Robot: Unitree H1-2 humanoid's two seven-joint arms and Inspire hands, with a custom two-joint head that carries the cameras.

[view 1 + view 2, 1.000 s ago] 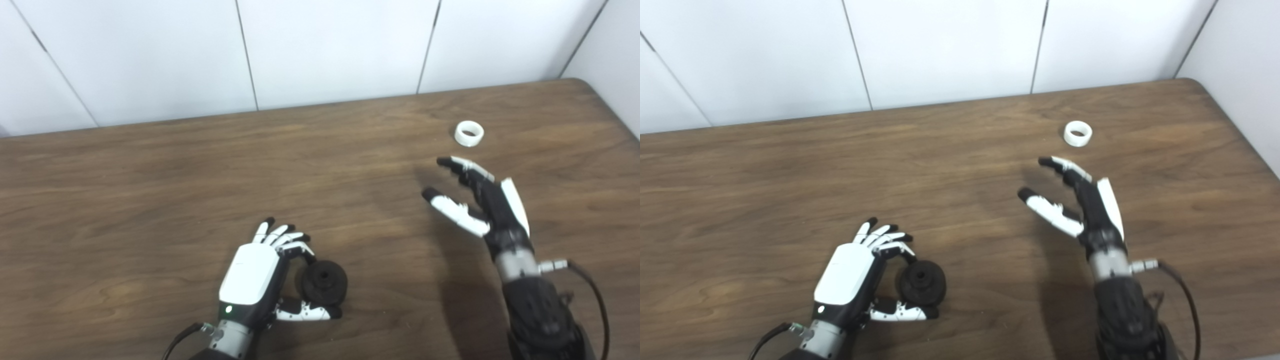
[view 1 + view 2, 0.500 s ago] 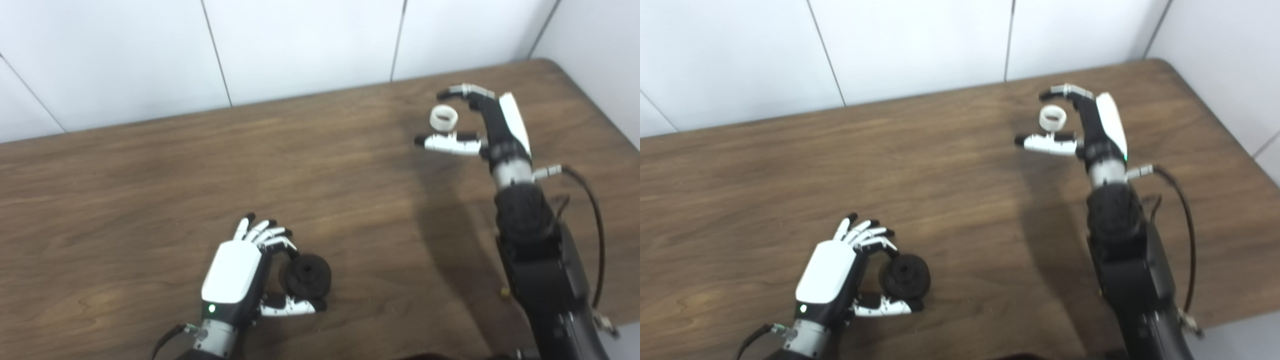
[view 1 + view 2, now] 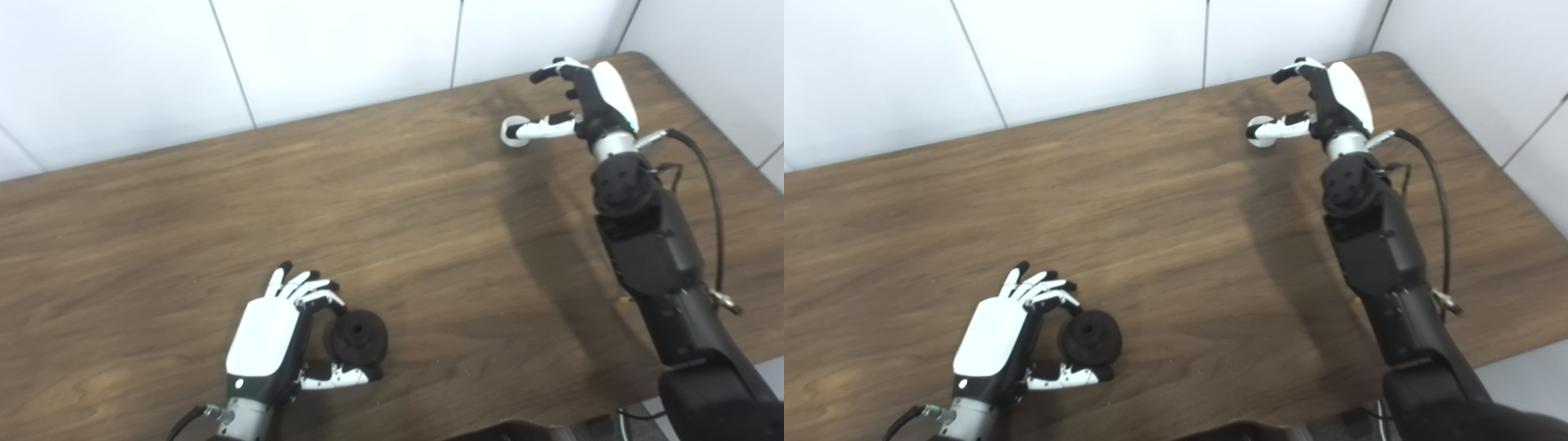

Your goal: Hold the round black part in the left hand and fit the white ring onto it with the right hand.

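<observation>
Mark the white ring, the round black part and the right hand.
white ring [image 3: 509, 134], left eye view, its visible left rim.
round black part [image 3: 359, 336], left eye view, centre hub.
right hand [image 3: 1332, 104], right eye view, palm.

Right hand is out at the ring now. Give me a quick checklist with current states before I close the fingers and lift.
1. Left hand on the round black part: ok, a finger above and the thumb below it, part resting on the table.
2. White ring located: ok, on the table near the far edge.
3. Right hand open: ok, fingers and thumb apart.
4. Ring between thumb and fingers: not ok, the thumb lies across it and the fingers sit well beyond.
5. Ring upright or flat: cannot tell, thumb hides most of it.
6. Path from ring to black part: ok, bare table.
</observation>
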